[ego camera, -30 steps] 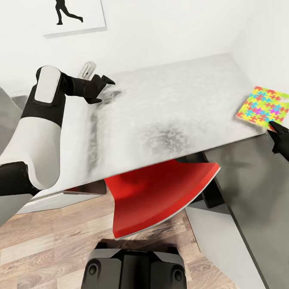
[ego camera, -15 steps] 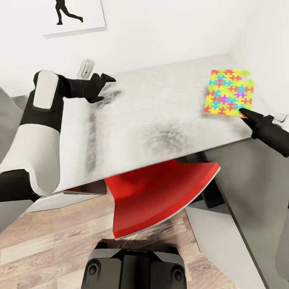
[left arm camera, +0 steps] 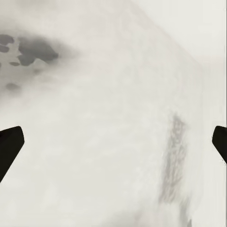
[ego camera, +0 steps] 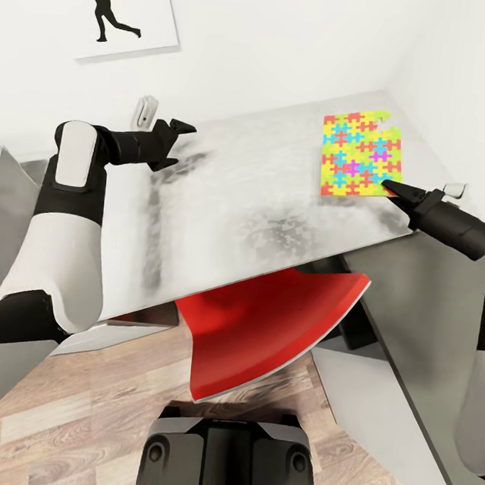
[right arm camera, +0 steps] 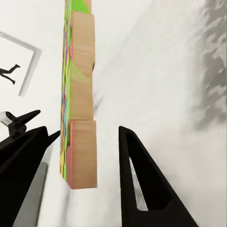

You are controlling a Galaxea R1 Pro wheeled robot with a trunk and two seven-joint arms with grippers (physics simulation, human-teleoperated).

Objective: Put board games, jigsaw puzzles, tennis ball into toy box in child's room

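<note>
So the right gripper (ego camera: pixel 392 186) has the puzzle (ego camera: pixel 357 153) pinched by its near edge, and the slab is up off the table (ego camera: pixel 276 180), over the far right part near the wall corner. In the right wrist view you can see it edge-on between the fingers (right arm camera: pixel 137 179), with a plain wood-coloured side edge and the coloured pieces on one face, so it looks like a stiff thin board, probably light. My guess is it handles fine as long as the grip holds, but an edge pinch on a flat slab like that can let it swing or slip, so I'd go gently and keep it level-ish. The left gripper (ego camera: pixel 179 131) is spread wide with nothing in it, hanging over the far left of the table. The top is pale grey, glossy and mottled, looks slick, with a darker wing on the right. White walls, a runner silhouette picture (ego camera: pixel 118 9), wood floor, a red chair (ego camera: pixel 265 331) tucked under.
</note>
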